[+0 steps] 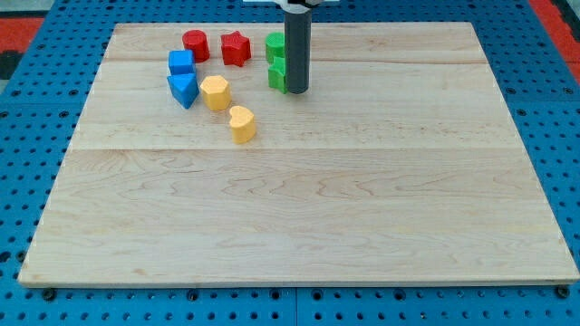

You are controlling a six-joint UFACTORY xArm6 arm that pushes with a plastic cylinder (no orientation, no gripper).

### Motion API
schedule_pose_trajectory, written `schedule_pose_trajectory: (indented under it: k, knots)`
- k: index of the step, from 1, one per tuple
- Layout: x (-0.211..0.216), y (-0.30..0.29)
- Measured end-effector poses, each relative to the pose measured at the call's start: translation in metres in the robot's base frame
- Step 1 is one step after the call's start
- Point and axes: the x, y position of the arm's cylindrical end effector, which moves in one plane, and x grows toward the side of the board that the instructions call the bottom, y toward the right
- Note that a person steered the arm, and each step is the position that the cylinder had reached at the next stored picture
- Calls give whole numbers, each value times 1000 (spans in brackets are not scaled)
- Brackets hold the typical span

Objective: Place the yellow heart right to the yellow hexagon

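Note:
The yellow heart (242, 124) lies on the wooden board, below and a little to the right of the yellow hexagon (216, 92), with a small gap between them. My tip (297, 91) rests on the board to the right of both and above the heart. It stands right against the lower green block (276, 76), partly hiding it. The rod rises straight up out of the view's top.
A red cylinder (196, 44) and a red star (236, 48) sit near the board's top edge. A blue cube (181, 62) and a blue triangle (183, 90) lie left of the hexagon. A second green block (275, 46) sits above the lower one. A blue pegboard surrounds the board (299, 208).

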Motion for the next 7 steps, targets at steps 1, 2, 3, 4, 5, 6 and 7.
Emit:
schedule_pose_trajectory:
  k: [1,2,3,4,5,6,7]
  knots:
    - [12,10]
    - [122,36]
    - [132,-56]
    - [115,-86]
    - [114,-85]
    - [112,-81]
    - [103,-74]
